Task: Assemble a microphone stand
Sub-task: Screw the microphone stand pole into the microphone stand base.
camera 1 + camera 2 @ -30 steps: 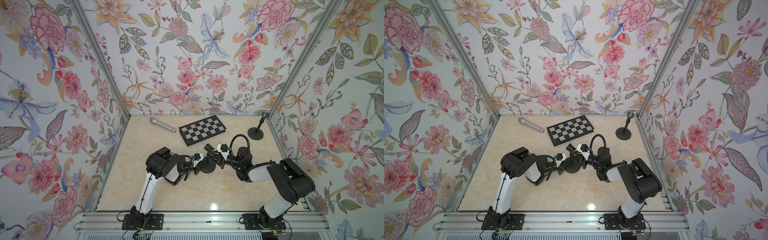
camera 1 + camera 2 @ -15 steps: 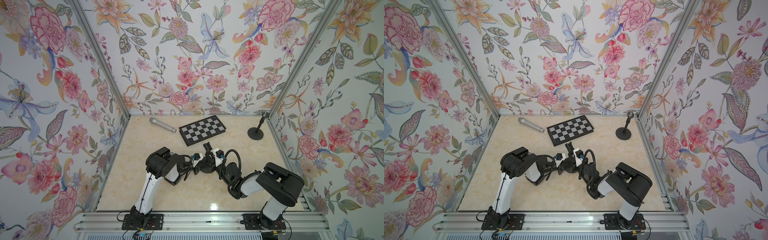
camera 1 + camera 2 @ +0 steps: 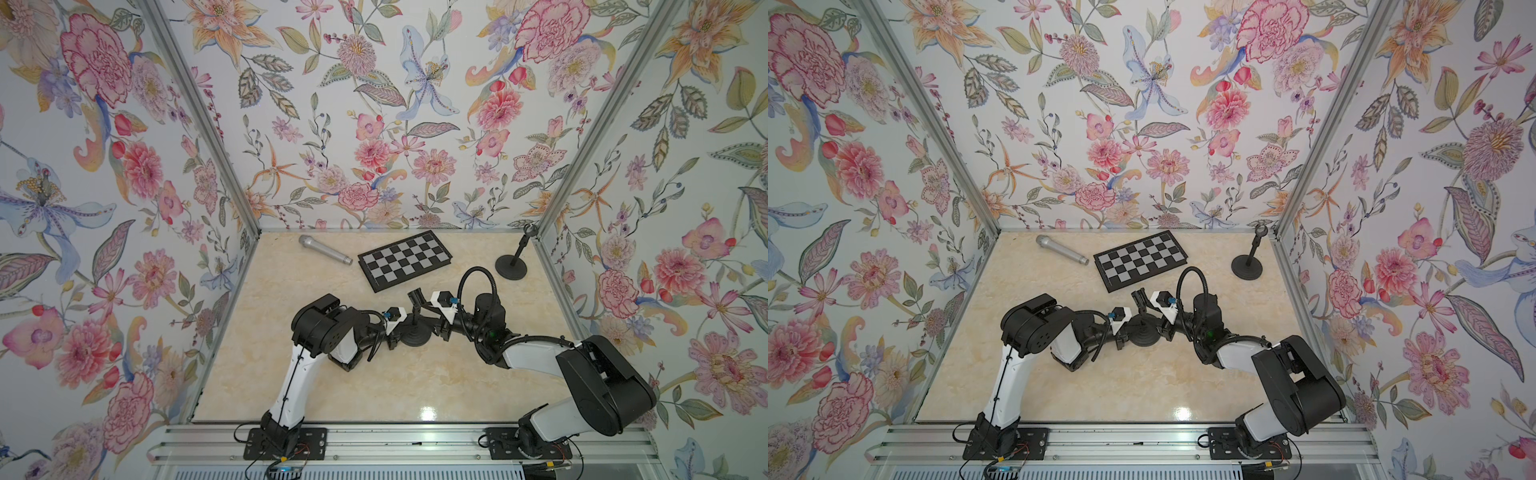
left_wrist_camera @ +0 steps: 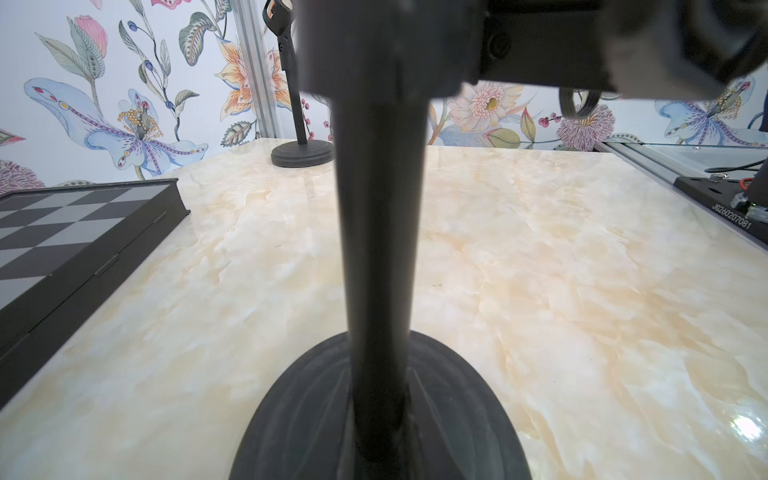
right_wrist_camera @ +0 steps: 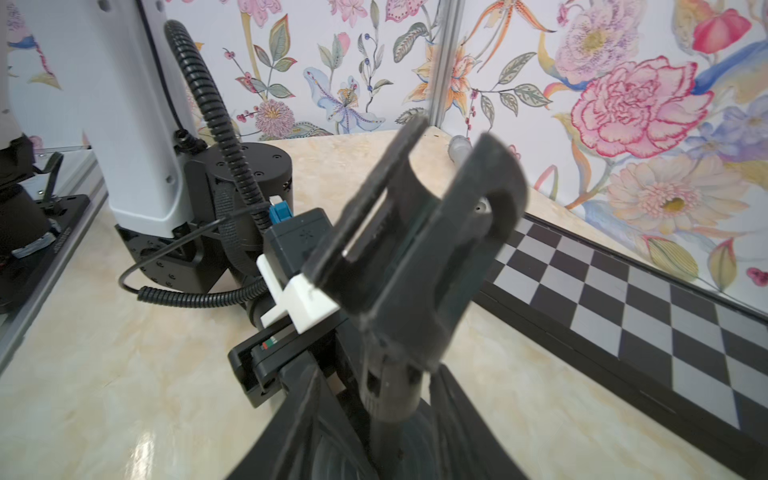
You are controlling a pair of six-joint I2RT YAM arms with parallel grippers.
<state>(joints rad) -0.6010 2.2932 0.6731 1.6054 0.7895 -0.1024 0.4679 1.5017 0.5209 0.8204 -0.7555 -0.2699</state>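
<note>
the microphone stand [image 3: 414,328] stands near the middle of the surface [image 3: 332,374], its round base [image 3: 413,336] flat on the marble and its stem [image 4: 378,249] rising roughly upright, with the clip [image 5: 415,232] on top. the left hand [image 3: 394,338] comes in from the stand's 9 o'clock and is closed tight. it appears to pinch the foot of the stem, and its fingertips show on either side of it in its wrist view. the right hand [image 3: 434,325] reaches in from 3 o'clock. in its wrist view the fingers [image 5: 299,415] stand apart on either side of the stem just under the clip, with a gap showing on both sides, so it seems to grip nothing.

the stem looks seated in the base, so the step in hand is probably turning the upper part to screw it tight, the right hand having opened to take a new grip. the right hand should close on the upper part again and keep turning it. the left hand is best loosened only after that, since its grip steadies the stand. whether the joint is fully tight cannot be judged from here.

the silver microphone [image 3: 325,249] lies at 11 o'clock near the back wall, well apart, beside a chessboard [image 3: 405,261] at 12. a second stand [image 3: 512,268] sits in the 1 o'clock corner.
</note>
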